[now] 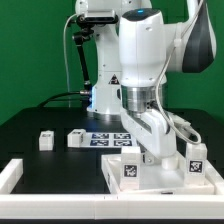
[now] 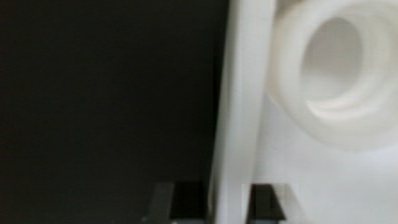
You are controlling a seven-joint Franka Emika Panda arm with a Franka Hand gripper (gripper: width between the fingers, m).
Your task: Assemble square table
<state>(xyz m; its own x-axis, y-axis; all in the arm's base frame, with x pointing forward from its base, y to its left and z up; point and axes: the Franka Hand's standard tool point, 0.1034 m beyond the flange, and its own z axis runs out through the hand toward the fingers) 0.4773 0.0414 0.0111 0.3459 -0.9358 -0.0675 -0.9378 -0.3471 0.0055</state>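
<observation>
Gripper (image 2: 226, 203) on square panel (image 1: 160, 178)
Jaws narrowly parted, clamped on the panel's edge; two loose legs lie well apart

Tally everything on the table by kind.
Panel: 1
Legs: 4 in view
Marker board: 1
Border wall: 1
Total: 7
</observation>
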